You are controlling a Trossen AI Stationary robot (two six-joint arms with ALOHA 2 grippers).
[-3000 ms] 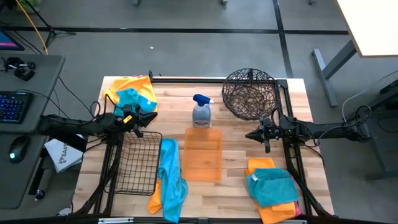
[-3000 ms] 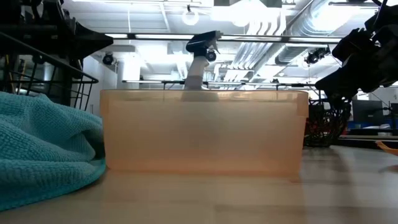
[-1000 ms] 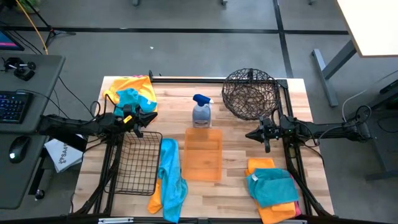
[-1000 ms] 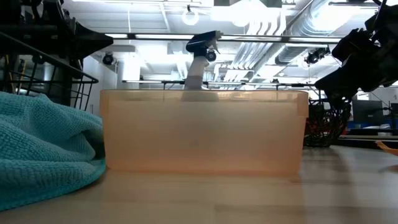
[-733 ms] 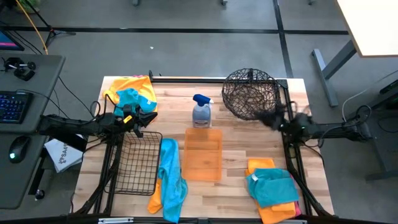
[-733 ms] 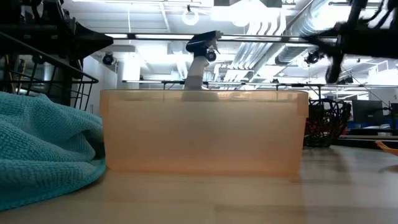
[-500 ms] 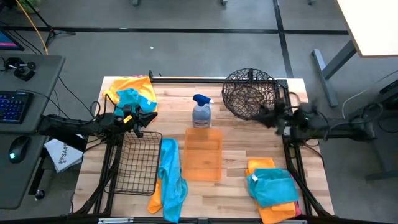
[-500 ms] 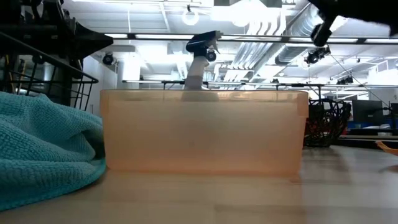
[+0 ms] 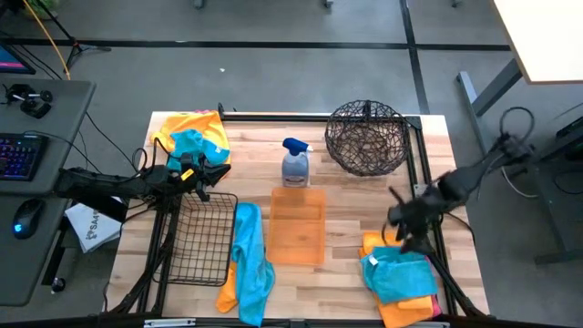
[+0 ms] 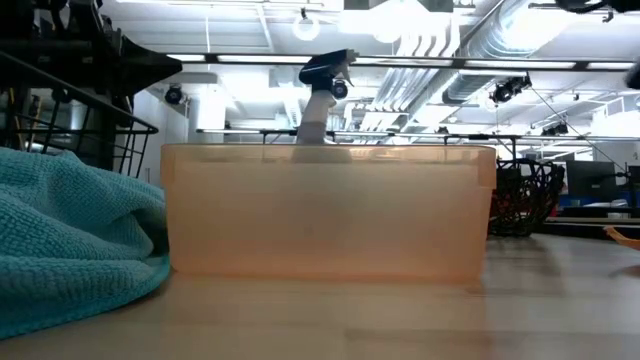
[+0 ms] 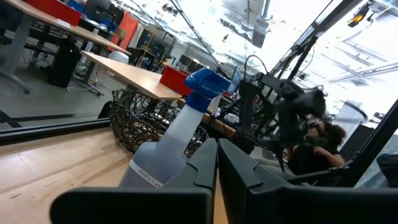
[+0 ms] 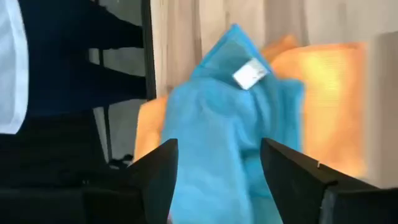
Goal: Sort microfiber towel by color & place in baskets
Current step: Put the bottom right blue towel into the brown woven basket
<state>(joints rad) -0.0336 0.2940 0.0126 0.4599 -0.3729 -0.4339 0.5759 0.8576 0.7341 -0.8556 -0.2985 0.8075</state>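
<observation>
My right gripper (image 9: 398,223) hovers open over the near-right pile, where a teal towel (image 9: 398,273) lies on orange towels (image 9: 383,242). In the right wrist view the teal towel (image 12: 230,124) shows below and between the spread fingers, apart from them. My left gripper (image 9: 223,170) waits shut at the far left, beside a yellow-and-teal towel pile (image 9: 193,137). Another teal towel (image 9: 250,264) lies between the black wire-grid basket (image 9: 200,239) and the orange bin (image 9: 299,225). The round wire basket (image 9: 367,137) stands at the far right.
A blue-capped spray bottle (image 9: 294,164) stands behind the orange bin, in front of my left gripper (image 11: 216,155). An orange towel's corner (image 9: 228,296) sticks out under the middle teal towel. Black frame rails run along the table's left and right sides.
My right gripper has risen from beside the round wire basket, swung toward the table's near edge, tipped downward over the near-right towel pile and opened. The towels and baskets have not moved.
</observation>
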